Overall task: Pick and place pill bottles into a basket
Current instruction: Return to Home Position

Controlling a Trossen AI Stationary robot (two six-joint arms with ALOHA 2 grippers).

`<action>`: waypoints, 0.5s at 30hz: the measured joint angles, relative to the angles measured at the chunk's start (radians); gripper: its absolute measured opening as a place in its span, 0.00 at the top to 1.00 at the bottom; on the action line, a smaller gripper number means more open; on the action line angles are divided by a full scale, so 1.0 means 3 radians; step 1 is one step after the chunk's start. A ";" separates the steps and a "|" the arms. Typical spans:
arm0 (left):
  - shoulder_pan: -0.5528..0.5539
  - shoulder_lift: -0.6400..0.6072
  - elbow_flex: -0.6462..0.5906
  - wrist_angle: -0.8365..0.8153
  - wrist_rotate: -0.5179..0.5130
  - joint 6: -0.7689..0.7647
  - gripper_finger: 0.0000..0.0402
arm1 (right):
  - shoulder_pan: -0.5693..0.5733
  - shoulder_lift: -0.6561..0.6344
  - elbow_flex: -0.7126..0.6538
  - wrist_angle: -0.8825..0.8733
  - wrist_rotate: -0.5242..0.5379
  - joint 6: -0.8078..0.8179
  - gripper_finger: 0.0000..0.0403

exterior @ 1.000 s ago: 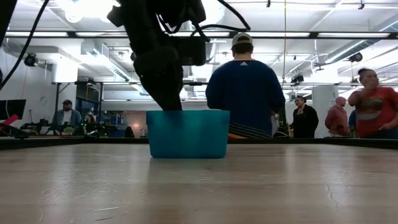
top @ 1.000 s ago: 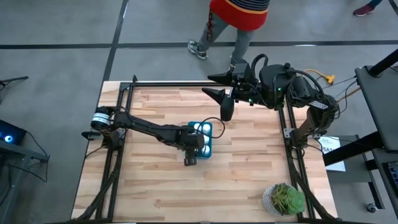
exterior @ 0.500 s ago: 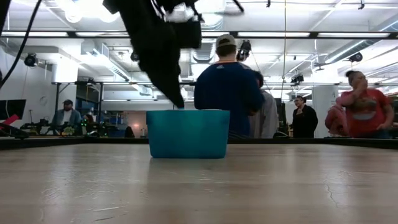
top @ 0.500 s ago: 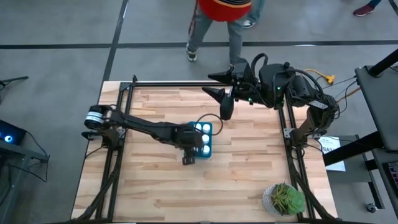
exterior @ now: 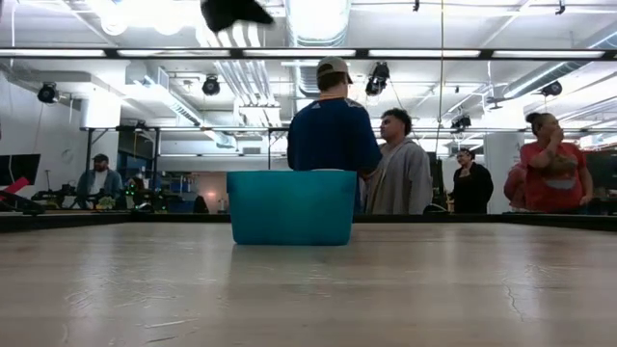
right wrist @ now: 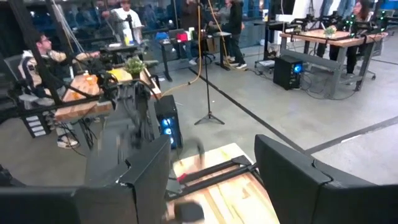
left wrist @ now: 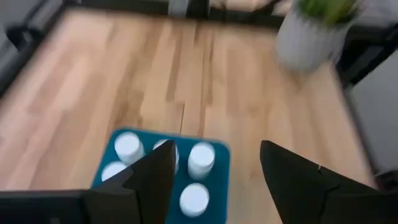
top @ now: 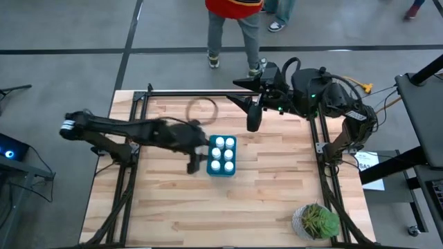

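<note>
I see all six pill bottles (top: 229,154) standing in the basket (exterior: 292,207) near the middle of the counter (top: 277,200). My left gripper (top: 194,164) hovers just beside it, toward the left edge, jaws apart and empty. My right gripper (top: 253,119) waits by the far edge, jaws apart.

I have bare table (top: 277,194) along the near side and right of the basket (exterior: 292,207); only the plant (top: 317,221) blocks the near right corner. The left arm (top: 138,130) spans the left half, its gripper (left wrist: 216,163) high, just left of the basket. The right gripper (top: 253,123) hangs by the far rail, well apart. Bottles (top: 219,143) fill the basket.
</note>
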 joint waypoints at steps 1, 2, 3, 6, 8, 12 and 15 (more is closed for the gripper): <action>0.0000 -0.0104 0.0000 0.0009 0.0000 -0.0014 0.46 | 0.0001 -0.0024 0.0000 0.0000 -0.0007 0.0001 0.44; 0.0000 -0.0221 0.0000 0.0015 0.0000 -0.0017 0.46 | -0.0001 -0.0049 0.0000 0.0003 -0.0006 0.0017 0.44; 0.0000 -0.0329 0.0000 0.0008 0.0000 -0.0017 0.46 | -0.0001 -0.0089 0.0000 -0.0001 -0.0007 0.0040 0.44; 0.0000 -0.0623 0.0000 0.0005 -0.0016 -0.0016 0.47 | -0.0001 -0.0197 0.0000 -0.0024 -0.0008 0.0050 0.44; 0.0000 -0.0809 0.0000 0.0014 -0.0098 -0.0016 0.49 | -0.0001 -0.0266 0.0000 -0.0038 -0.0011 0.0050 0.45; 0.0006 -0.1154 0.0000 0.0011 -0.0263 0.0010 0.60 | -0.0001 -0.0416 0.0000 -0.0108 -0.0020 0.0053 0.45; 0.0008 -0.1351 0.0000 0.0008 -0.0325 0.0013 0.71 | 0.0000 -0.0533 -0.0021 -0.0172 -0.0020 0.0064 0.45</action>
